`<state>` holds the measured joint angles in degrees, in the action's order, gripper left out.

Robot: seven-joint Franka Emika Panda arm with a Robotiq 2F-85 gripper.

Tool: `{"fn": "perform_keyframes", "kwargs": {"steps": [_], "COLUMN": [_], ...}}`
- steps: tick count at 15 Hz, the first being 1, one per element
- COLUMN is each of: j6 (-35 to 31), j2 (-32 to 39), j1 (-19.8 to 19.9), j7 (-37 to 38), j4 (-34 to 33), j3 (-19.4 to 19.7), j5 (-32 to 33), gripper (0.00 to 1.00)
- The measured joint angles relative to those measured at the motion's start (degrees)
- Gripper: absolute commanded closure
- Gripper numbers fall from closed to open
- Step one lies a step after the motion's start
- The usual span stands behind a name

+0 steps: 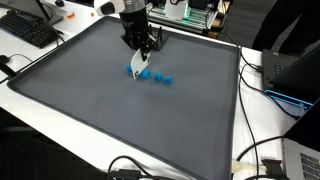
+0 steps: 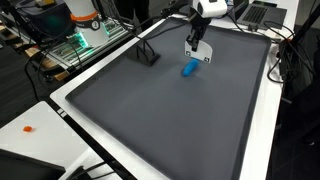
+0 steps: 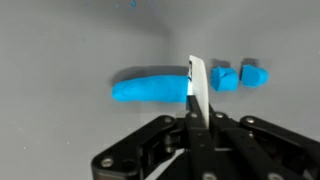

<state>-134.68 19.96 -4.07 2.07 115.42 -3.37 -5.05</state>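
My gripper (image 3: 197,120) is shut on a thin white blade (image 3: 197,88) that points down at the grey mat (image 3: 60,40). The blade stands across the right end of a long blue soft roll (image 3: 148,88). Two small blue pieces (image 3: 225,79) (image 3: 253,74) lie just right of the blade. In both exterior views the gripper (image 1: 141,45) (image 2: 197,40) hangs over the blue roll (image 1: 134,70) (image 2: 189,68) at the far part of the mat (image 1: 100,95) (image 2: 150,110). The small pieces (image 1: 159,76) lie beside it in an exterior view.
A black keyboard (image 1: 30,30) lies beyond the mat's corner. A black stand (image 2: 148,55) sits on the mat's far edge. Cables (image 1: 265,150) and a dark device (image 1: 295,70) lie along one side. A small orange thing (image 2: 28,128) lies on the white table.
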Motion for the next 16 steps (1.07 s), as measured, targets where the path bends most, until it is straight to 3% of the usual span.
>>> {"fn": "perform_keyframes", "kwargs": {"steps": [16], "j6": [0.1], "j2": [1.8], "j1": [1.1], "j7": [-4.0], "j4": [0.1], "j3": [0.6], "j5": [1.1], "gripper": [0.99]}}
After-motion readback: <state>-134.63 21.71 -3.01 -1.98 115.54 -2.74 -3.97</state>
